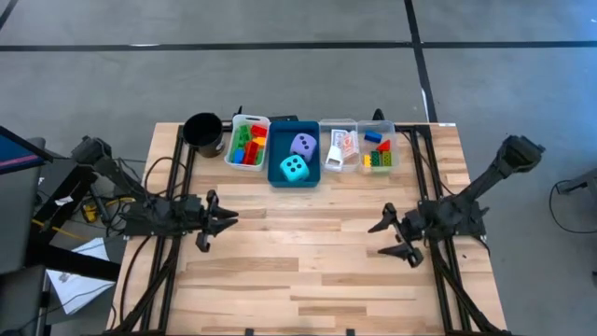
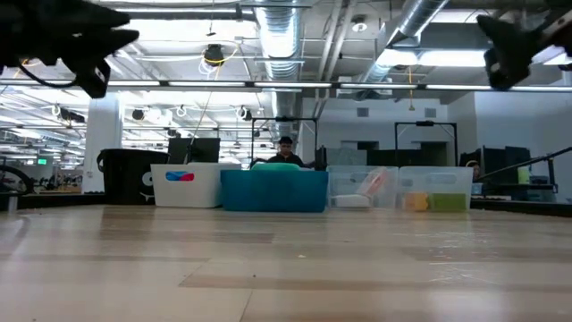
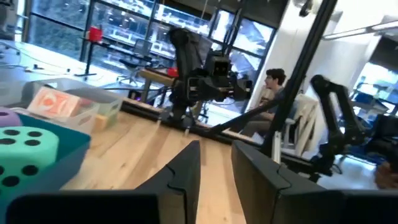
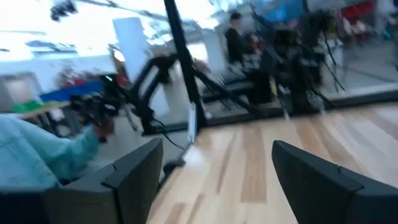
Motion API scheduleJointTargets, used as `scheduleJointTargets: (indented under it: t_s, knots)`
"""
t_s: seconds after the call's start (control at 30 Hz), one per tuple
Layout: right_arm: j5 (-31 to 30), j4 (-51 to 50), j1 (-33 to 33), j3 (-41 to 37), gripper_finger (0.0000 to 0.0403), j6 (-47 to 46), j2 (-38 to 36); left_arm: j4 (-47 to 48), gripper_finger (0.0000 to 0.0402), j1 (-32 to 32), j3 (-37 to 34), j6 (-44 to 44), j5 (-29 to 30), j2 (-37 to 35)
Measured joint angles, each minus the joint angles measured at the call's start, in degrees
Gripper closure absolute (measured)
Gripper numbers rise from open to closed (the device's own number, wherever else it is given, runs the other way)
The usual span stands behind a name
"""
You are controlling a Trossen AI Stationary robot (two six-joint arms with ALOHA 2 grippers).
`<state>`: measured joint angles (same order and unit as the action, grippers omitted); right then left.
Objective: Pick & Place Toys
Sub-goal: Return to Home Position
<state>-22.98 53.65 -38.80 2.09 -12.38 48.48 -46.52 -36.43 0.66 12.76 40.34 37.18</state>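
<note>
A cyan die [image 1: 294,169] and a lavender die [image 1: 301,144] lie in the blue tray [image 1: 276,174] at the table's far edge. Small coloured bricks fill the white tray [image 1: 248,142] and a clear tray [image 1: 377,149]. Card packs [image 1: 339,147] lie in another clear tray. My left gripper [image 1: 229,220] hovers over the left middle of the table, empty, its fingers a narrow gap apart [image 3: 216,168]. My right gripper [image 1: 384,237] hovers over the right middle, wide open [image 4: 217,168] and empty. The cyan die [image 3: 25,155] and a card pack [image 3: 53,102] also show in the left wrist view.
A black cup [image 1: 203,133] stands left of the white tray. The trays form a row along the far edge [image 2: 273,190]. Bare wooden table [image 1: 308,252] lies between and before the grippers. People show in the room beyond the table [image 2: 284,152].
</note>
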Motion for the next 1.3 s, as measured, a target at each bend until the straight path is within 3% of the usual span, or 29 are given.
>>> scheduleJointTargets:
  t_s: [0.07,0.23,0.4,0.53,0.7,1.3]
  knots:
    - [5.4,4.3,4.2,-1.6,0.0108,0.8,0.6,0.3,0.0313,2.2,-0.1,0.4,-2.4,0.5]
    - [16.5,2.9,12.9,-1.1,0.0108,0.3,1.2,0.2,0.0307,9.5,-0.2,-0.2,-14.0,2.1]
    - [22.9,2.6,20.1,-1.1,0.0108,-0.7,2.2,0.2,0.0299,18.4,-0.1,-0.3,-23.4,2.5]
    - [23.3,1.9,23.6,-1.1,0.0108,-1.1,2.2,0.6,0.0293,24.7,-0.1,1.3,-29.8,2.5]
    - [23.1,-0.4,24.7,-1.1,0.0108,-1.2,2.2,1.6,0.029,27.2,-0.1,1.4,-30.3,2.6]
    - [23.0,-7.1,23.6,-1.1,0.0108,-1.3,2.2,1.5,0.0293,27.3,-0.1,1.2,-30.2,2.7]
